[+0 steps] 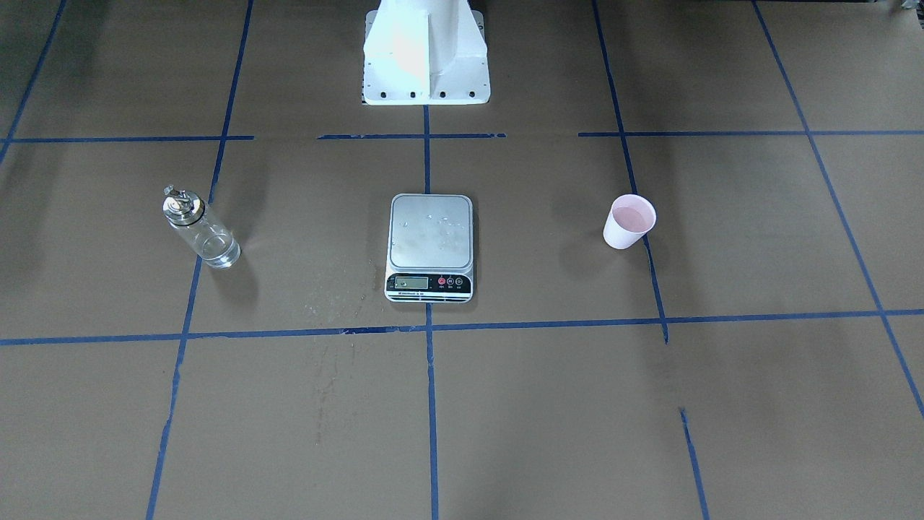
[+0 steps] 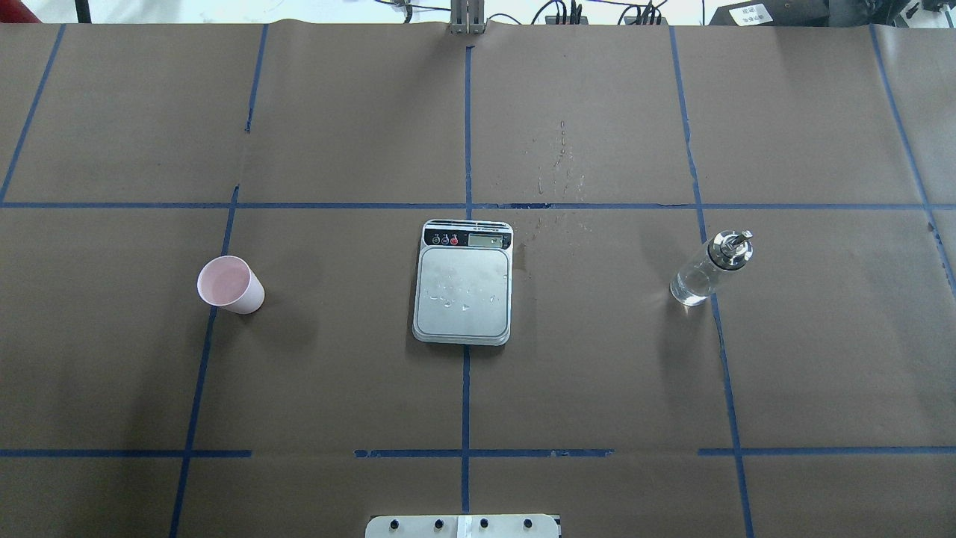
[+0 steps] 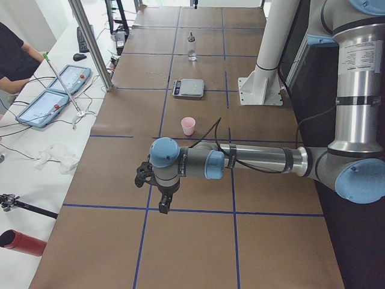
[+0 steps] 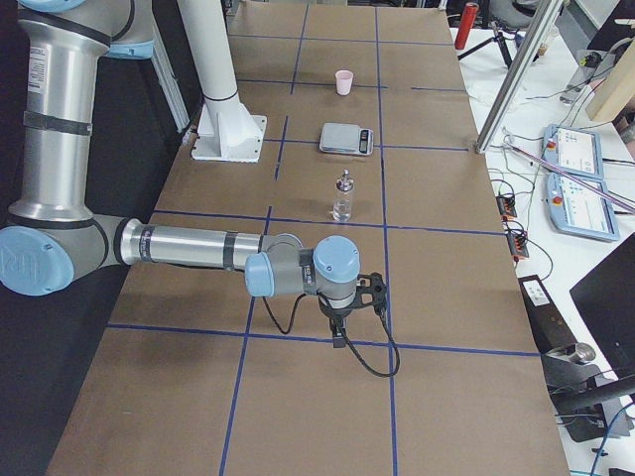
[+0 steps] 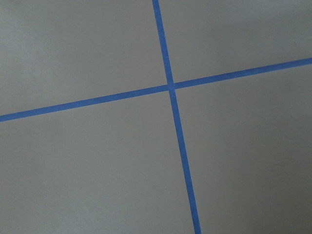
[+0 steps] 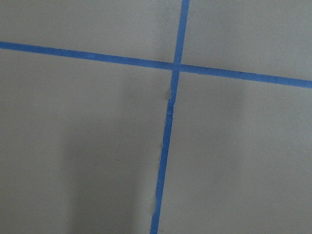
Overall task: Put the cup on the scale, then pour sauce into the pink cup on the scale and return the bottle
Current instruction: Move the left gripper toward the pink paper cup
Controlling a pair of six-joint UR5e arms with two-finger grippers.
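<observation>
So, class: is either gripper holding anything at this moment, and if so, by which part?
Nothing is held. The cup, the bottle and the scale all stand alone on the table, and both arms are far from them near the table's ends.

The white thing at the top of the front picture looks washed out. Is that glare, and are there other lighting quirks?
Yes: in the front-facing view the white foot of a post is overexposed, its detail lost. In the overhead view the bottle glints at its cap and casts a soft shadow, as does the cup. The right wrist view shows a broad dim shadow on the table.
</observation>
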